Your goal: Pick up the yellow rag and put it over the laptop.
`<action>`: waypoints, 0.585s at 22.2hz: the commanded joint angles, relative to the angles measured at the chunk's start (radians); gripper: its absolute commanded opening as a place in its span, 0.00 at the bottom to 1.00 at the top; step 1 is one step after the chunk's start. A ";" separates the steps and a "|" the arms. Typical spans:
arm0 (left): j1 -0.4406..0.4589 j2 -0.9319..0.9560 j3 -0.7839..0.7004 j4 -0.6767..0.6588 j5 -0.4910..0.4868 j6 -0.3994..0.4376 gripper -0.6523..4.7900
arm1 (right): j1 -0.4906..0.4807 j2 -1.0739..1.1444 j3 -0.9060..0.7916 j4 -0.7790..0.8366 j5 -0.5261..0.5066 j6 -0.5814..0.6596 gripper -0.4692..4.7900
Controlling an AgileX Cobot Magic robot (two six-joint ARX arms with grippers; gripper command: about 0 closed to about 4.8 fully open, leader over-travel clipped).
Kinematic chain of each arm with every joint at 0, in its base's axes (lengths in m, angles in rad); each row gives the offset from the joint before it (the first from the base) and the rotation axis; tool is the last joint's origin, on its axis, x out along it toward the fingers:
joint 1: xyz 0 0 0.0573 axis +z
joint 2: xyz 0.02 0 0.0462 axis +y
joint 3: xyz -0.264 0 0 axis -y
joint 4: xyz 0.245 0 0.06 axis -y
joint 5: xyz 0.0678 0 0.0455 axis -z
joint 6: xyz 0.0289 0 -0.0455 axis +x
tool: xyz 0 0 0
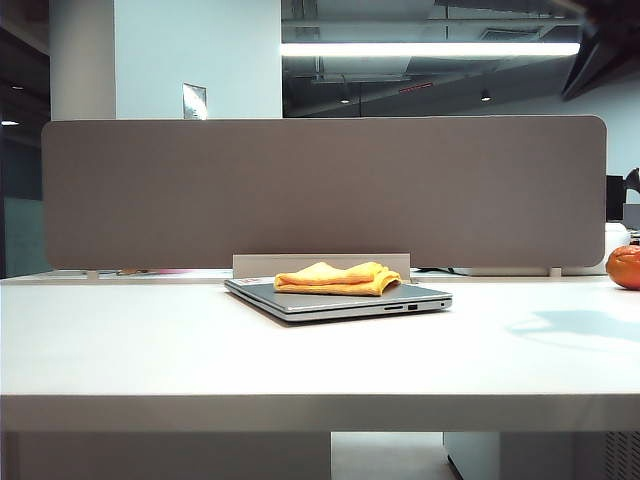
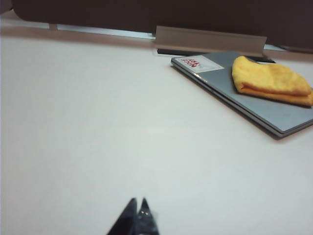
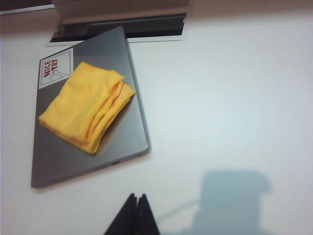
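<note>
The yellow rag [image 3: 87, 107] lay folded on the closed laptop [image 3: 58, 161] on the desk [image 1: 150, 340]. It looked soft and light, best pinched at its folded edge. Left gripper [image 2: 138, 211] and right gripper [image 3: 136, 204] hovered apart from it, both pressed together and empty.

The round orange object [image 1: 624, 266] is cut off by the exterior view's right edge. Your left gripper [image 2: 137, 209] and right gripper [image 3: 136, 201] show only dark fingertips, pressed together, at their frames' lower edges. The laptop [image 2: 254, 103] runs off the left wrist frame, partly hidden under the yellow rag [image 2: 270, 81].
</note>
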 commanded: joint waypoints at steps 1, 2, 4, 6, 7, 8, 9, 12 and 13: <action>0.000 0.001 0.003 0.000 0.003 -0.003 0.11 | -0.003 -0.124 -0.099 0.055 -0.004 0.000 0.08; 0.000 0.001 0.003 0.001 0.002 -0.003 0.11 | -0.003 -0.177 -0.144 0.068 -0.005 0.004 0.08; 0.000 0.001 0.003 0.000 0.002 -0.003 0.11 | -0.003 -0.238 -0.189 0.071 -0.005 0.004 0.08; 0.000 0.001 0.003 0.001 0.003 -0.003 0.11 | -0.001 -0.333 -0.252 0.075 -0.005 0.006 0.08; -0.001 0.001 0.003 0.001 0.003 -0.003 0.11 | -0.001 -0.391 -0.291 0.079 -0.003 0.009 0.08; -0.001 0.001 0.003 0.001 0.003 -0.003 0.11 | -0.001 -0.428 -0.316 0.082 -0.004 0.009 0.08; -0.001 0.001 0.003 0.001 0.003 -0.003 0.11 | -0.001 -0.459 -0.336 0.085 -0.003 0.009 0.08; -0.001 0.001 0.003 0.002 0.003 -0.003 0.11 | -0.001 -0.556 -0.403 0.100 -0.002 0.010 0.08; -0.001 0.001 0.003 0.002 0.003 -0.003 0.11 | -0.001 -0.590 -0.428 0.104 0.002 0.012 0.08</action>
